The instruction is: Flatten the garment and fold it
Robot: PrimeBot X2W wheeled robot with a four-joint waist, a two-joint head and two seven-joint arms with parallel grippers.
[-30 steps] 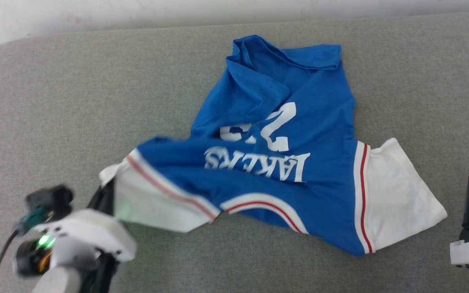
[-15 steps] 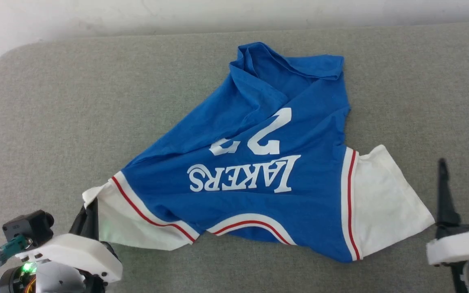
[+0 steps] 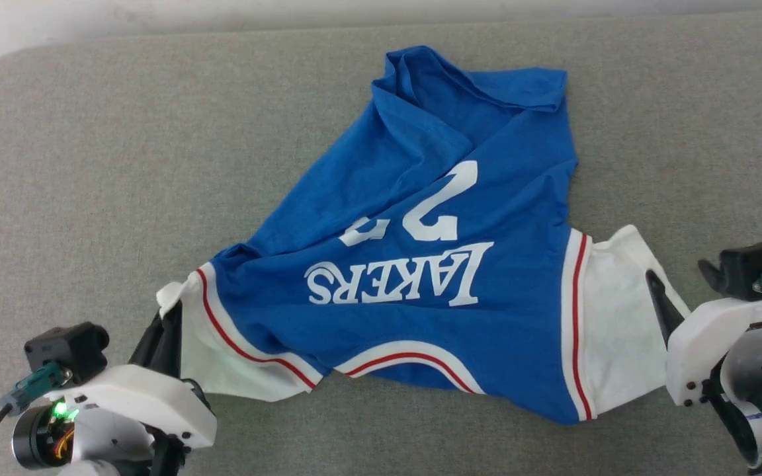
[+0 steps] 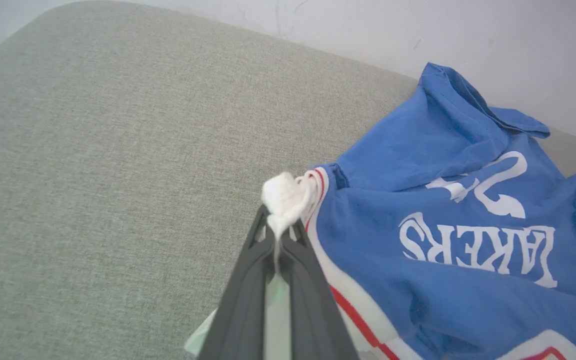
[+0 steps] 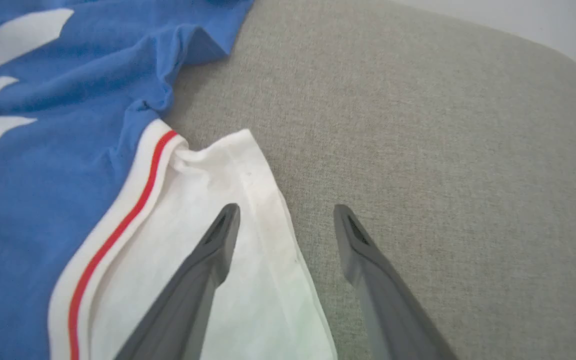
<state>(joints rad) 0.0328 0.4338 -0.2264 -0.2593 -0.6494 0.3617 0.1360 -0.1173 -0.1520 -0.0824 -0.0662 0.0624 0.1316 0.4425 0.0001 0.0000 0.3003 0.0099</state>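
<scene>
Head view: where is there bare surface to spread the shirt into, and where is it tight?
Widest bare patch: the grey surface left of the garment, up to the far edge. Another right of the blue body, beyond the right-hand sleeve. Tight at both sleeves, by the left gripper and right gripper.

royal-blue garment [image 3: 414, 198], white sleeves, red-and-white striped trim, grey surface [image 3: 90, 165]

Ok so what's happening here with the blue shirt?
A two-armed robot is working on a rumpled blue garment lying print-up on a grey padded surface. Its left gripper is shut on the bunched tip of one white sleeve. Its right gripper is open, straddling the edge of the other white sleeve, not yet gripping. The far part is creased.
</scene>
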